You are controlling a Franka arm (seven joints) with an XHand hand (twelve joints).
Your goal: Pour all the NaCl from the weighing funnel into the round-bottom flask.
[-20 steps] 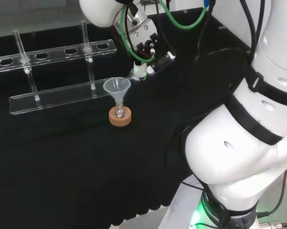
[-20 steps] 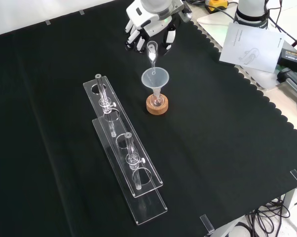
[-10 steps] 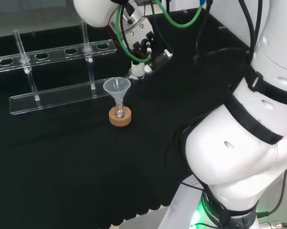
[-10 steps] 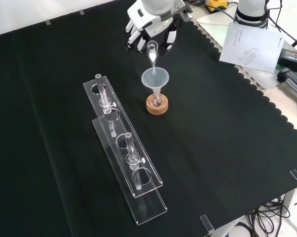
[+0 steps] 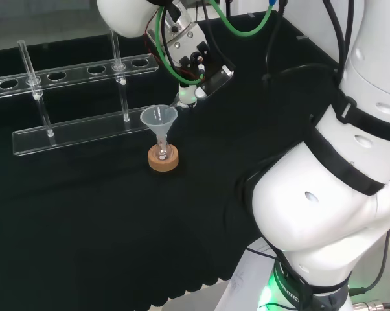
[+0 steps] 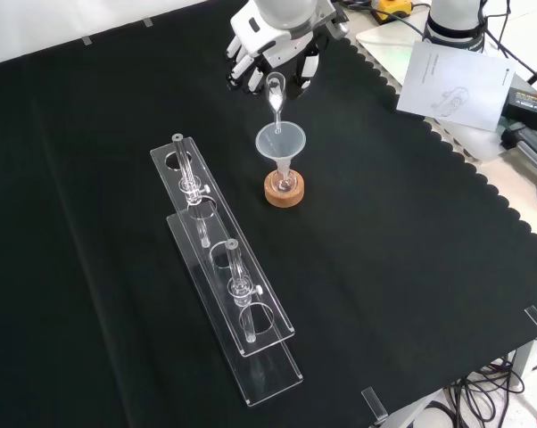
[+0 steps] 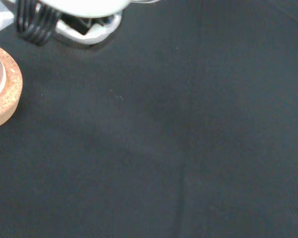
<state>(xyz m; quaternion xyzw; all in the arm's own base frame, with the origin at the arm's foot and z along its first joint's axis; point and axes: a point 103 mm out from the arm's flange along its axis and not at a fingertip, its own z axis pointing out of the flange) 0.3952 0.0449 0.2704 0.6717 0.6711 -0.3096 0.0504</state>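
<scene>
My black and white hand [image 6: 270,53] grips the clear weighing funnel [image 6: 275,96], tipped into the clear conical funnel [image 6: 280,143] atop the small round-bottom glass flask [image 6: 285,183] on its cork ring [image 6: 284,193].

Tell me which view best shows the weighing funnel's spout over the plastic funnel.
The front view: the weighing funnel, held by the hand, points down into the plastic funnel. The head view shows it partly hidden; the wrist view shows the cork stand.

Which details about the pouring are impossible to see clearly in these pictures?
- Salt left in the weighing funnel: too small, clear glass, front view.
- Contents of the round-bottom flask: too small; the funnel stands over it.
- Flask and cork ring: cut by the wrist view's edge.
- The hand's grip: hidden by its own fingers.
</scene>
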